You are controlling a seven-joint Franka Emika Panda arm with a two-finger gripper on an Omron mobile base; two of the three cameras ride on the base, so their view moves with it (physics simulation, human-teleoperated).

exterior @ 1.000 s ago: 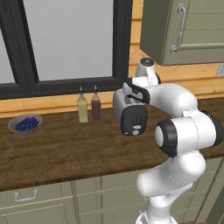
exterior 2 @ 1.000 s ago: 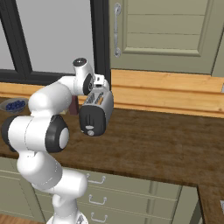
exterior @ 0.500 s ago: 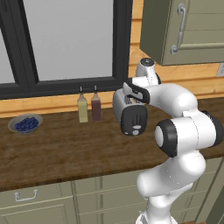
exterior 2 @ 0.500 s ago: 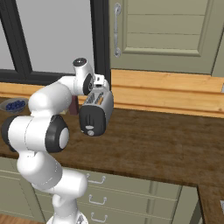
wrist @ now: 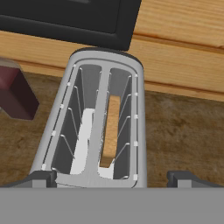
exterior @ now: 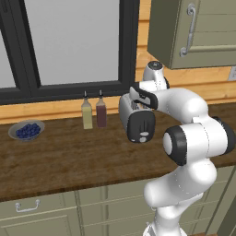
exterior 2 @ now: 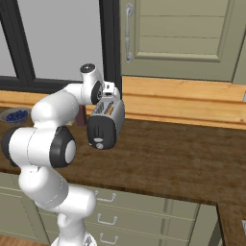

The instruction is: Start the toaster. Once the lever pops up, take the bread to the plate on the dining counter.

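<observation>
- The toaster [exterior: 137, 120] sat on the wooden bench [exterior: 60, 156], toward the back edge and just below the dark window frame [exterior: 69, 90], with its black end panel facing the front edge.
- The gripper [wrist: 112, 177] hung right over the top of the toaster, looking down into the slots, jaws spread wide apart with nothing between them. One fingertip [wrist: 39, 178] showed at either side of the toaster's near end in the hand view.
- The bread [wrist: 110, 131] was down in one of the two slots, standing on edge, just the tan crust showing. The other slot looked bare, only wire guides and a shiny metal floor.
- Two bottles stood just beside the toaster, close to the back edge: a yellowish bottle [exterior: 86, 115] and a dark red bottle [exterior: 101, 112], right next to each other. The red one also poked into the side of the hand view.
- A grey bowl of blueberries [exterior: 26, 131] was well apart from all that, further along the bench past the bottles.
- A green wall cabinet [exterior: 193, 27] with a metal handle hung above the bench, and drawers [exterior: 41, 209] ran under the front edge.
- Couldn't tell from these shots whether the toaster's lever was up or down.
</observation>
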